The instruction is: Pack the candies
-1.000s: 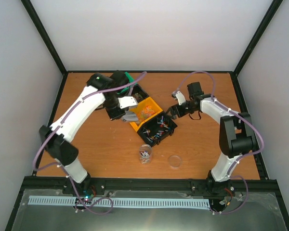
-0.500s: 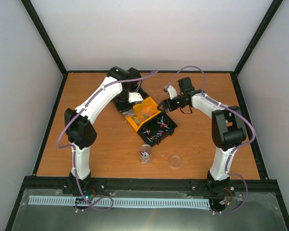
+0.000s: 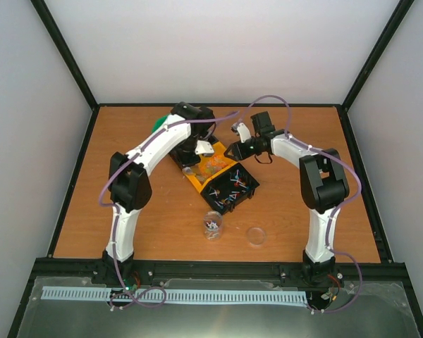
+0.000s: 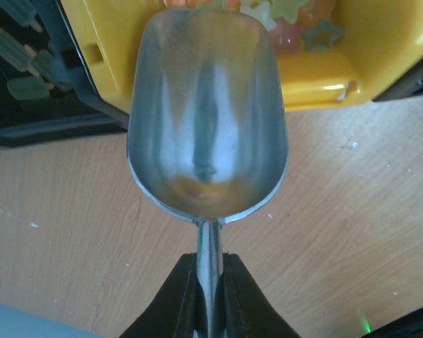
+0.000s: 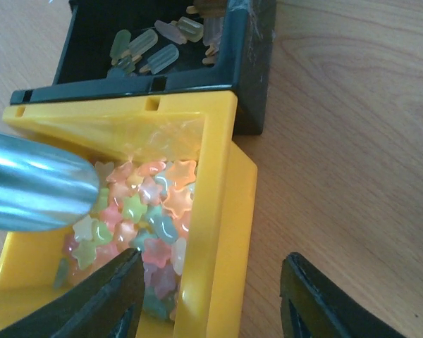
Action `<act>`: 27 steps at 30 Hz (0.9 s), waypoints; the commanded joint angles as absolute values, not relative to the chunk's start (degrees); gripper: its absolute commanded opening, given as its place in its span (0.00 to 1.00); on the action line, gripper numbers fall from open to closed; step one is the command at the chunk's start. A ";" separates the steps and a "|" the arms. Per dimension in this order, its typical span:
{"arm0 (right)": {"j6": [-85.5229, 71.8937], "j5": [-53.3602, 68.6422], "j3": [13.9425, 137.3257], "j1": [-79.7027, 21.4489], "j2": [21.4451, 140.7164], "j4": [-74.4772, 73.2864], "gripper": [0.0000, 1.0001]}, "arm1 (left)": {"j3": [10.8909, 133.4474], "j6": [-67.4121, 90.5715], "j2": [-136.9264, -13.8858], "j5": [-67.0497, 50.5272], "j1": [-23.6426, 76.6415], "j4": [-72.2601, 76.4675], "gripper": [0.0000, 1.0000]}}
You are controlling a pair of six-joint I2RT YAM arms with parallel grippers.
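Observation:
Pastel star-shaped candies point(image 5: 148, 211) fill a yellow bin point(image 3: 213, 163). Thin wrapped candies lie in a black bin point(image 3: 233, 189) next to it. A clear jar point(image 3: 212, 225) holds a few candies. My left gripper point(image 4: 210, 282) is shut on the handle of the silver scoop point(image 4: 208, 113). The scoop is empty, and its mouth is at the yellow bin's edge point(image 4: 317, 70). In the right wrist view the scoop point(image 5: 35, 190) rests over the star candies. My right gripper point(image 5: 211, 271) is open, with its jaws on either side of the yellow bin's wall point(image 5: 211, 232).
A second black bin point(image 5: 155, 42) with pale ice-lolly-shaped sweets stands behind the yellow one. The jar's clear lid point(image 3: 256, 236) lies to the right of the jar. A green object point(image 3: 157, 125) shows behind the left arm. Black frame rails edge the table.
My left arm has swung right and away, bringing the scoop to the yellow bin. My right gripper has moved left to the bin's wall.

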State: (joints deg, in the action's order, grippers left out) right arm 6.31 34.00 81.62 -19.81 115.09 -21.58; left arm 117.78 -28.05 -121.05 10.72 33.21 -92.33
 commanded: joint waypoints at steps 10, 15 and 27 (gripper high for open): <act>5.88 33.98 83.88 -22.07 118.59 -19.10 0.27 | 120.52 -27.48 -129.52 11.38 34.20 -93.93 0.01; 6.12 34.71 83.55 -22.74 118.84 -19.29 0.13 | 118.00 -25.08 -131.22 3.17 32.66 -89.43 0.01; 7.19 34.48 82.72 -23.02 118.74 -20.39 0.03 | 96.43 -22.54 -123.46 -5.53 31.82 -65.77 0.01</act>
State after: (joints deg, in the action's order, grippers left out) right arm 3.38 32.97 83.18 -21.85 117.58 -20.08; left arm 104.20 -24.69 -119.11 -2.22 31.70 -71.29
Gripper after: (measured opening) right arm 0.122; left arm 0.088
